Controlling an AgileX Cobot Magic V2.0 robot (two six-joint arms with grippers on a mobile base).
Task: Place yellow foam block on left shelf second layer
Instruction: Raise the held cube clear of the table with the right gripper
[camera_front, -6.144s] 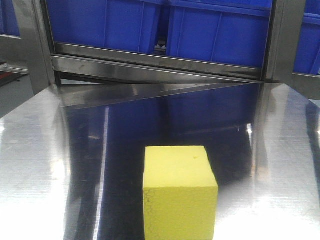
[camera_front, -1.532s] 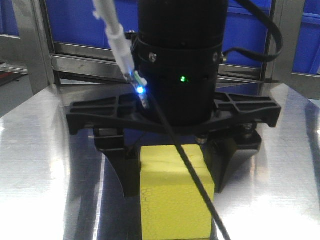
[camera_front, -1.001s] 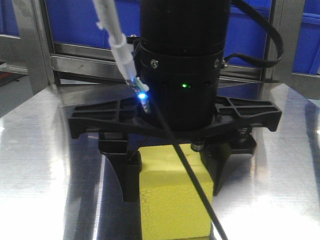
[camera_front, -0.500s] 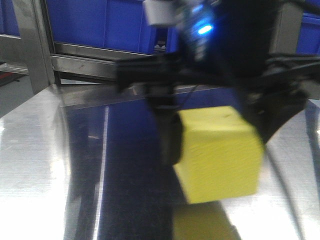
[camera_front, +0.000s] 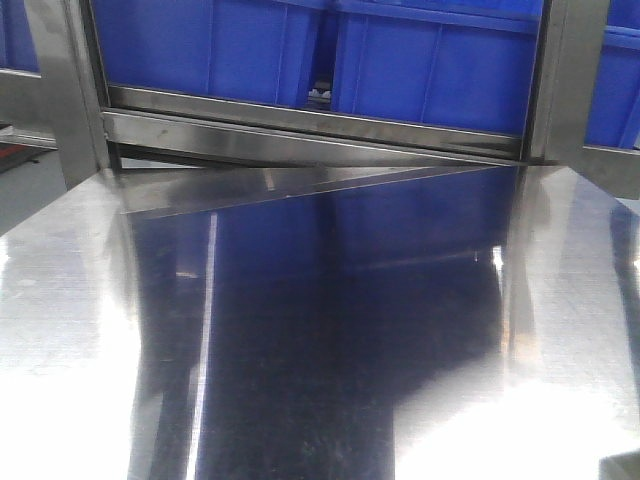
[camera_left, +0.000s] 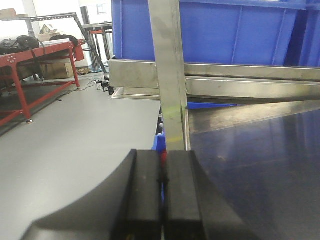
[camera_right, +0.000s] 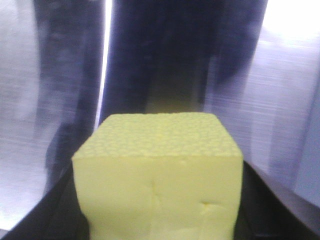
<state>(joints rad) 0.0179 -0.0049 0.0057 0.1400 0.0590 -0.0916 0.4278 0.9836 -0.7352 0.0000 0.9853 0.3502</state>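
The yellow foam block (camera_right: 157, 175) fills the lower middle of the right wrist view, let go at the shiny steel table (camera_right: 290, 100). My right gripper (camera_right: 157, 210) is open around it, with a black finger at each side of the block. The block and the right gripper are out of the front view. My left gripper (camera_left: 163, 195) shows in the left wrist view, its two black fingers pressed together and empty, beside the steel shelf upright (camera_left: 170, 75).
Blue plastic bins (camera_front: 430, 60) sit on the steel shelf behind the table (camera_front: 320, 330). Steel uprights (camera_front: 65, 90) stand at the back left and back right (camera_front: 560, 80). A red workbench (camera_left: 35, 65) stands on the grey floor at the far left.
The right gripper closed on the yellow block, lifted it up and to the right, and both have left the front view. The tabletop there is now bare.
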